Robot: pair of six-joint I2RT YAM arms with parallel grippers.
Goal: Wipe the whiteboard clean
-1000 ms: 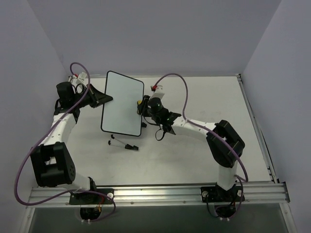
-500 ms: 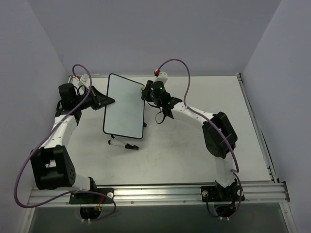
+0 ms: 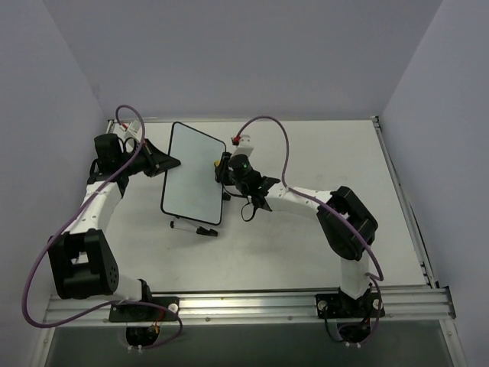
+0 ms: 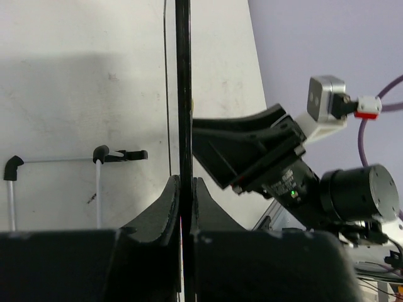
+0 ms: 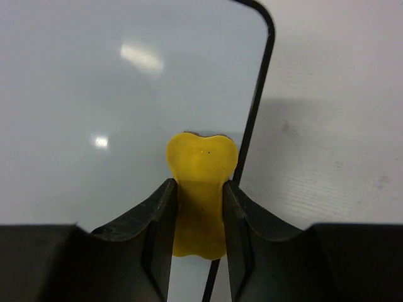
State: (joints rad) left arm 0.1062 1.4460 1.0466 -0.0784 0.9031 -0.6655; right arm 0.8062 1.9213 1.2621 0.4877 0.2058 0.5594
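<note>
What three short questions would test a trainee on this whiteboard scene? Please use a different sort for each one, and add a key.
1. True or false: the left pincer hangs open, apart from the whiteboard.
2. What does the right pincer hold? A) a black marker B) a yellow eraser C) nothing
3. Fill the gap: in the top view, the eraser is at the whiteboard's ____ edge (robot's side).

Key:
1. False. It is shut on the board's edge.
2. B
3. right
</note>
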